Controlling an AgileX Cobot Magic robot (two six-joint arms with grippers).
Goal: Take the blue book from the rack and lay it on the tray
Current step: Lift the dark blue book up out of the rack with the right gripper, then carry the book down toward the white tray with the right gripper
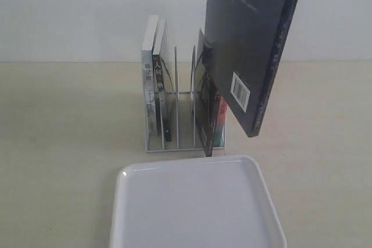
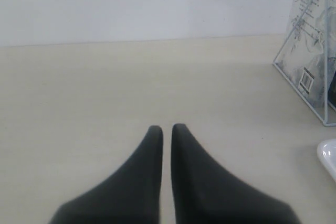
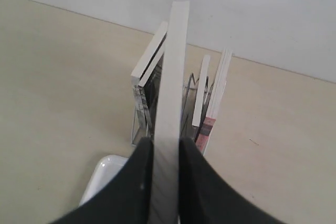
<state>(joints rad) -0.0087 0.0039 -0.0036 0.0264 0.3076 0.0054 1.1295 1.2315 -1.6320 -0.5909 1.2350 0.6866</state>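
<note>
The blue book point(image 1: 250, 45) hangs tilted in the air above the right end of the white wire rack point(image 1: 177, 100), barcode side facing the exterior camera and lower corner near the books left standing. In the right wrist view my right gripper point(image 3: 165, 142) is shut on the book point(image 3: 173, 77), whose white page edge runs between the fingers, with the rack point(image 3: 190, 85) below. The white tray point(image 1: 197, 207) lies empty in front of the rack, its corner point(image 3: 102, 177) under the gripper. My left gripper point(image 2: 167, 128) is shut on nothing, over bare table left of the rack point(image 2: 299, 85).
Two books point(image 1: 154, 85) stand in the rack's left slots. A dark book point(image 1: 203, 105) and a red-and-teal-spined book point(image 1: 220, 123) lean in its right slots. A pale wall rises behind the beige table point(image 1: 58, 143). The tray's corner point(image 2: 328, 156) shows at the right edge of the left wrist view.
</note>
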